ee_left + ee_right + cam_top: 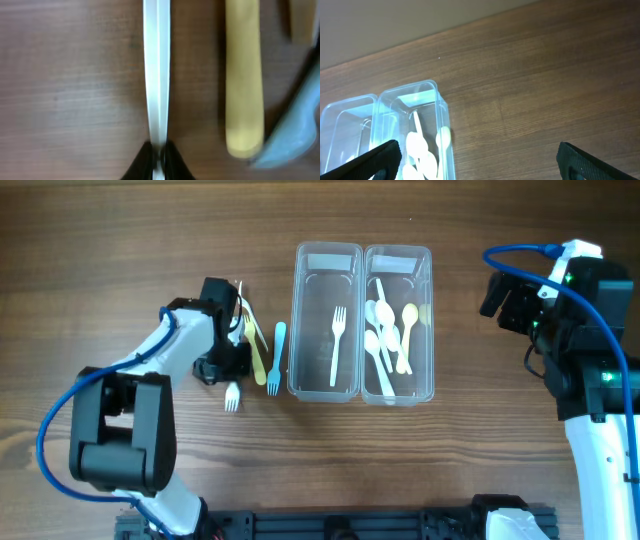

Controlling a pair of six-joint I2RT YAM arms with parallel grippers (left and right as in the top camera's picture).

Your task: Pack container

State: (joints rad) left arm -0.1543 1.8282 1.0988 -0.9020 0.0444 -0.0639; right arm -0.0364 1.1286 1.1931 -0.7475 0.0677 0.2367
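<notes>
Two clear plastic containers stand side by side mid-table. The left container (327, 255) holds one white fork (337, 345). The right container (398, 256) holds several white and yellow spoons (385, 340); it also shows in the right wrist view (442, 107). My left gripper (232, 375) is shut on the handle of a white fork (156, 75) whose tines lie on the table (232, 397). A yellow utensil (244, 75) and a blue fork (277, 360) lie just right of it. My right gripper (475, 160) is open and empty, right of the containers.
The wooden table (480, 460) extends around the containers. The right arm's base and blue cable (590, 380) stand at the right edge. The table's far edge shows in the right wrist view (420, 37).
</notes>
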